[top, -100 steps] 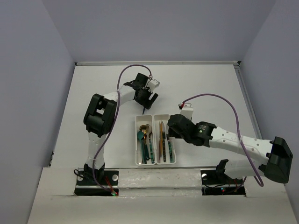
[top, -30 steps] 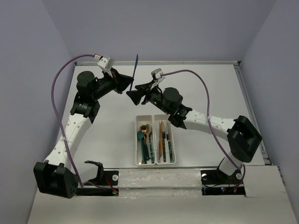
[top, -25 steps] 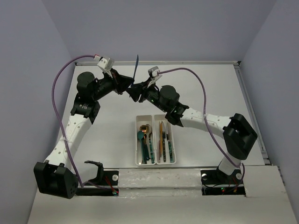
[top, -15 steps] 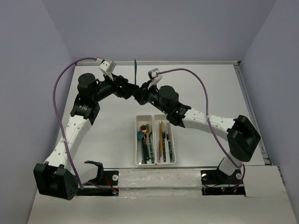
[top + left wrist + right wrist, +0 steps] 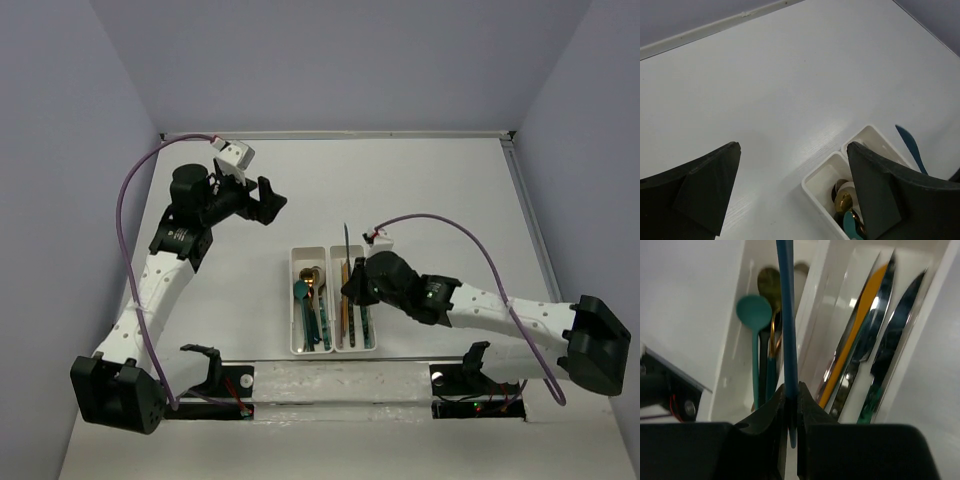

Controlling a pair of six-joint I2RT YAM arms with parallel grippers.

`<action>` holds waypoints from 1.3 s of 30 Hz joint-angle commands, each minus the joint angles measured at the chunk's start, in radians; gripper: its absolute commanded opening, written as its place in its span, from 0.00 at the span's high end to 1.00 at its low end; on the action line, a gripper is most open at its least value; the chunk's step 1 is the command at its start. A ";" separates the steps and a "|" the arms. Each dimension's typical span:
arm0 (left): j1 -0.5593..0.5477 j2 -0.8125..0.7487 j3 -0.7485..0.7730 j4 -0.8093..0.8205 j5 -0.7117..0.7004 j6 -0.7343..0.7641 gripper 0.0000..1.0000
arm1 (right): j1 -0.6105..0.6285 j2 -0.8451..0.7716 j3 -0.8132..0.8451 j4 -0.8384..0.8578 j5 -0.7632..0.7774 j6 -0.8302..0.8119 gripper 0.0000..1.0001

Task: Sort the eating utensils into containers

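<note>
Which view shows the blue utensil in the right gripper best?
Right wrist view: the blue utensil runs up the frame, pinched by the right gripper. Top view shows a thin dark line; left wrist, only one end.

- A white bench [image 5: 450,180] with a matte top, evenly lit, showing only soft shadows.
- Pale lavender walls close it in at the back [image 5: 340,60], left [image 5: 50,220] and right [image 5: 600,120] (all plain).
- A thin light rail [image 5: 400,133] runs along the bench's far edge.
</note>
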 commanded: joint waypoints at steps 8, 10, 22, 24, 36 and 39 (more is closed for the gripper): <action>0.010 -0.019 -0.029 -0.021 -0.048 0.068 0.01 | 0.166 0.009 -0.072 -0.243 0.098 0.360 0.90; 0.011 -0.030 -0.035 -0.021 -0.051 0.072 0.01 | 0.166 0.003 -0.064 -0.260 0.130 0.362 0.70; 0.013 -0.036 -0.039 -0.027 -0.046 0.085 0.01 | 0.166 -0.069 0.144 -0.563 0.299 0.251 0.28; 0.014 -0.033 -0.039 -0.027 -0.051 0.085 0.01 | 0.116 -0.100 0.190 -0.571 0.316 0.186 0.29; 0.037 -0.010 -0.039 -0.030 -0.118 0.143 0.01 | -0.273 -0.048 0.250 -0.509 0.094 -0.162 0.27; 0.050 0.051 -0.041 -0.032 -0.196 0.172 0.01 | -0.585 0.083 0.266 -0.431 0.032 -0.295 0.26</action>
